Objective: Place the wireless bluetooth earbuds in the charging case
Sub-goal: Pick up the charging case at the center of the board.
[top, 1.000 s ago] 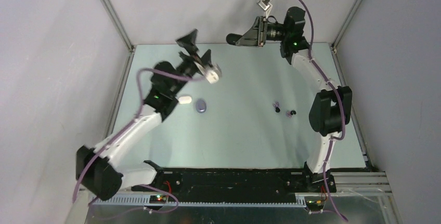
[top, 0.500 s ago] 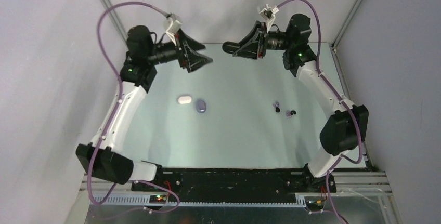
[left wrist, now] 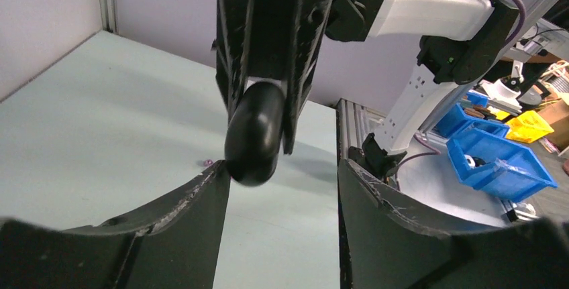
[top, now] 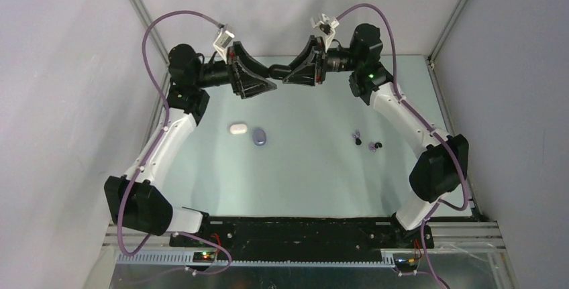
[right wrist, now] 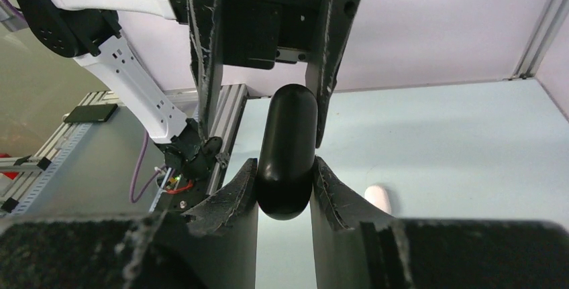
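High over the 12 o'clock edge of the bench (top: 302, 175) the two arms meet tip to tip. The right end effector (right wrist: 285, 165) is pinching the black charging case (right wrist: 287, 135) across its near end, both fingers pressed against its sides. The case is closed, so I cannot tell what it holds. Its far end reaches in between the fingers of the left end effector (left wrist: 282, 171), which stand spread wider than the case. One finger (left wrist: 194, 202) sits at the case's rounded tip and the other stands clear of it, so nothing else blocks the meeting point.

Below them, at about 9 o'clock from the bench's middle, a white case (top: 237, 129) lies flat and closed. A lavender case (top: 260, 137), also closed, lies just beside it at its 4 o'clock, with no arm over either.

The earbuds (top: 358, 141) lie loose on the bench at about 3 o'clock, outside every case and well apart from both end effectors. Two sit close together, one pale purple and one dark, with another dark one (top: 377, 145) near them at their 3 o'clock.

Beyond the bench's edge, the left wrist view shows blue bins (left wrist: 500, 165) and a yellow bin (left wrist: 530, 125)
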You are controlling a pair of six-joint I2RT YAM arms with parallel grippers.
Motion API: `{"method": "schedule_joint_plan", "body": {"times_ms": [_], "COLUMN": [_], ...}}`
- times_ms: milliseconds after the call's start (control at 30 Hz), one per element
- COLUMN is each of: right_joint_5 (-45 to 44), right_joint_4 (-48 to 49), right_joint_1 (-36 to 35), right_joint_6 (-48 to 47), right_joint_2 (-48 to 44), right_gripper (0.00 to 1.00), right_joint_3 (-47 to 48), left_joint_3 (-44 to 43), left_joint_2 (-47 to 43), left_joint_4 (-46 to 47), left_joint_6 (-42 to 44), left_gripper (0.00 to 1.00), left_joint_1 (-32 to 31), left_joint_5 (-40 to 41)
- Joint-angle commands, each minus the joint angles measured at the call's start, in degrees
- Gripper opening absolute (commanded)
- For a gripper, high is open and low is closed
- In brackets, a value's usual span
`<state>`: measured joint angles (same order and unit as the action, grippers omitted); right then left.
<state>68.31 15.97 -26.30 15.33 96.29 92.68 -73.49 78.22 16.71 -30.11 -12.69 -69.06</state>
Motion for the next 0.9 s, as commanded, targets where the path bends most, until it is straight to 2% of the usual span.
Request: {"method": "schedule_joint_plan", "body": {"times_ms": [0, 233, 867], "right_joint_5": [-0.8, -0.8, -2.2], "right_joint_4": [0.6, 0.7, 2.7], "right_joint_1": [-0.7, -1.3, -2.2], "right_joint_6": [-0.9, -0.7, 0.4], "right_joint_2": [0.6, 0.7, 0.7], "right_gripper": [0.0, 0.0, 0.0], "right_joint_3": [2.7, 2.7, 2.4], "left_joint_3": [-0.3, -1.0, -3.6], "left_joint_2": [-1.0, -0.1, 2.5], "left_joint_4": [7.1, 8.5, 8.8], "left_joint_6": [-3.8, -4.8, -5.8], "left_gripper": [0.65, 0.54, 0.42], "left_joint_1": [-0.2, -0.1, -1.5], "left_joint_5": [-0.5, -0.7, -2.0]}}
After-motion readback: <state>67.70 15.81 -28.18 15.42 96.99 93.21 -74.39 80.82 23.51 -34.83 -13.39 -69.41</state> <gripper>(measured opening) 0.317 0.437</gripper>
